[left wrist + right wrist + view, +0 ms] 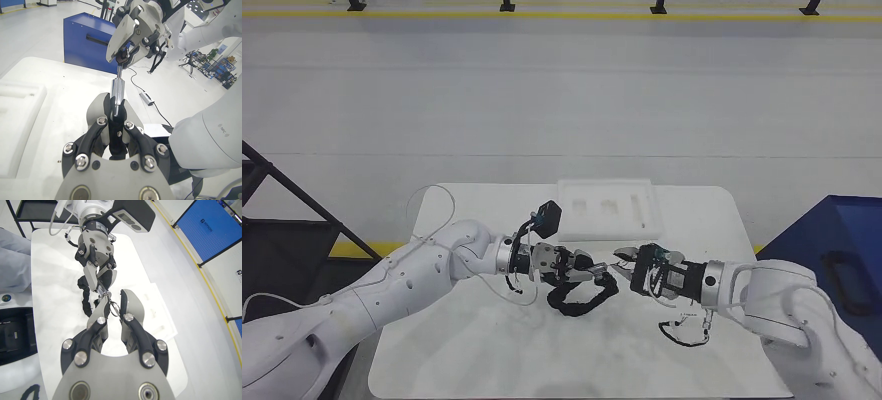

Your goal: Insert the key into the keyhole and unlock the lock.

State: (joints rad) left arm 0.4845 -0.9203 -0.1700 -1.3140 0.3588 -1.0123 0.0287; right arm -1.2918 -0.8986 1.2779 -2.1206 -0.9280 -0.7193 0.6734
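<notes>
My left gripper (pixel 115 102) is shut on the lock (pixel 117 91), a chrome cylinder on a black body, held above the table. The lock's black cable (pixel 577 300) hangs in a loop down to the tabletop. The key (pixel 119 69) has its blade in the keyhole at the cylinder's end. Its head lies between the fingers of my right gripper (pixel 113 297), which stand apart. One finger (pixel 100 311) lies against the key, and the key ring (pixel 114 308) dangles in the gap. In the top view the two grippers (pixel 587 268) (pixel 622 260) meet tip to tip over the table's middle.
A white foam tray (pixel 607 208) with recesses sits at the back edge of the white table (pixel 462 330). A blue cabinet (pixel 832 250) stands off the right side and a black frame (pixel 282 200) off the left.
</notes>
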